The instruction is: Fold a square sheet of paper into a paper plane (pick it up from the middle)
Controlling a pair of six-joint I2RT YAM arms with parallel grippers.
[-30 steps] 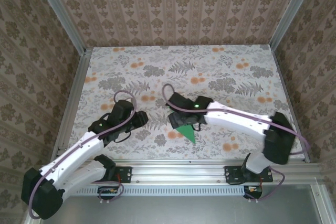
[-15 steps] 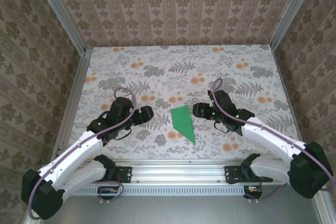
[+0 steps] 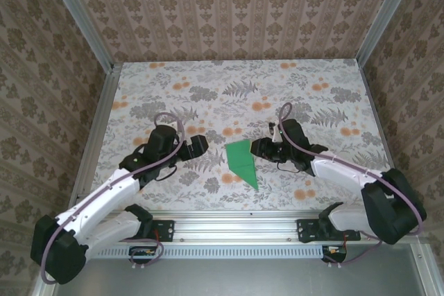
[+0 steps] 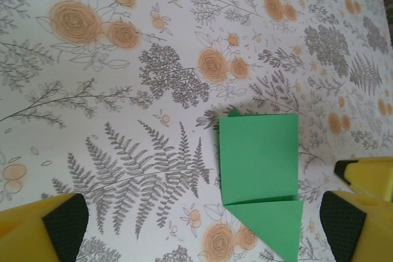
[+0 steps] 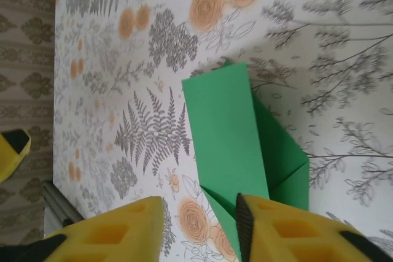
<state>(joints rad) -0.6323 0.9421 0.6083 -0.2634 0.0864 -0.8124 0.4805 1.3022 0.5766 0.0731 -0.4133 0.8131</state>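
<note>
Top external: the square sheet of paper, part-folded, lies flat on the table. The left gripper gapes at its 9 o'clock; the right gripper, half-parted and empty, sits at 3. Further folds remain, I'd say.

The table has a top printed all over with grey ferns and orange flowers. One folded green paper lies flat on it. The paper sits between the left claw and the right claw. It is just beside the right claw and a little away from the left one. Its pointed end lies nearer the arm bases than both claws do.
</note>
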